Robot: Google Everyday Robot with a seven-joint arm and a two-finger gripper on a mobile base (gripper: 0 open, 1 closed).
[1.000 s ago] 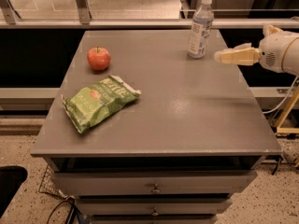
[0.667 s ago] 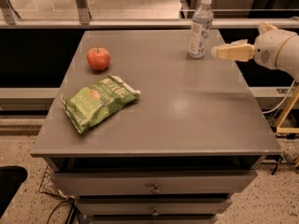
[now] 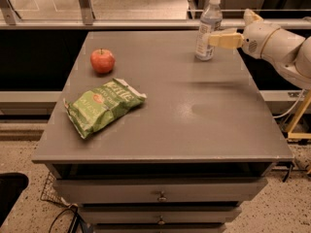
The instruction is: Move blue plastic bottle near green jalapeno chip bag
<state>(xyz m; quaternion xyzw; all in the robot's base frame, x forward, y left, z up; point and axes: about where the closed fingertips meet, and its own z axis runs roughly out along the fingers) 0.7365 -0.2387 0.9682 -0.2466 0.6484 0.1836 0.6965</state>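
- Closing in: over the last second the gripper (image 3: 221, 39) has slid left along the back right of the table (image 3: 204, 130). It's gone from hanging a bit off to the side of the blue plastic bottle (image 3: 208, 30) to having its tip just in front of the label.
- The claw is still wide apart, so I wouldn't call it a grab yet.
- The bottle hasn't budged. It's upright at the far right edge, well apart from the green jalapeno chip bag (image 3: 104, 106) at front left, so I'd say the actual move hasn't started.
- Materials: the bottle is tall, slim clear plastic with a pale blue tint, a white cap and a wrapped label. Looks light and tippy if it gets nudged sideways.
- The bag is crinkly, puffy and lying flat. A round, shiny red apple (image 3: 102, 61) sits just behind it.
- The tabletop is smooth matte grey with a soft sheen, so things could slide easily.
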